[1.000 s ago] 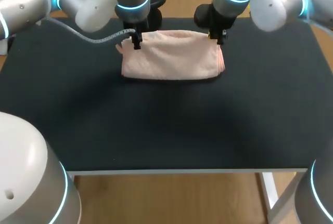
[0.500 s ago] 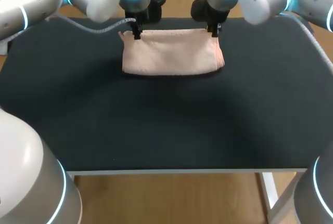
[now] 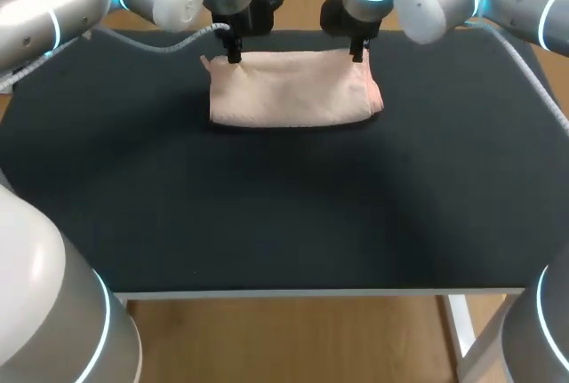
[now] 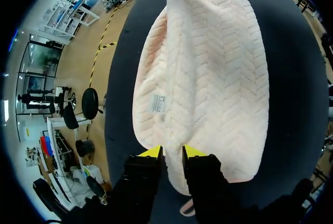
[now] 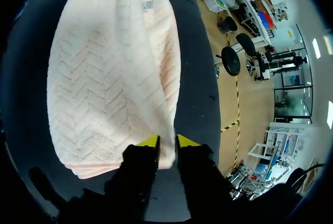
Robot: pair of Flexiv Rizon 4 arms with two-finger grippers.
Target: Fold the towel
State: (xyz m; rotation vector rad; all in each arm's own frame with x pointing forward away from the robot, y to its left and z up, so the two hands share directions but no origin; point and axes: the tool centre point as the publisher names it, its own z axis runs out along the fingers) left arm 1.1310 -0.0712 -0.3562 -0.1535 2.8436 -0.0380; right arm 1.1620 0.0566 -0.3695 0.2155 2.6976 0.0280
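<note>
I have the towel on the far half of the table, close to the table's far edge and about level with the table's middle from side to side. It is a pale peach cloth, plush, with a woven chevron pattern that shows clearly in both wrist views. It lies doubled over as a long rectangle, its long sides running along the table's far edge. The long side nearer the table's front edge is a soft, rounded fold with a thin shadow under it. At the end toward the table's right side the layers do not quite line up, and I see a few edges stacked there. A small white label sits on the cloth by the long edge nearest the table's far side, roughly midway along it.

My left claw comes down over the far strip of the table, left of the table's middle, and its two yellow tips are opening to let go of the towel's corner between them. My right claw is over the same far strip, right of the table's middle, and its tips are likewise letting go of the towel's other far corner. From each wrist view a raised ridge of cloth runs from my own tips out along that far edge. The rest of the towel rests flat on the dark table top.
</note>
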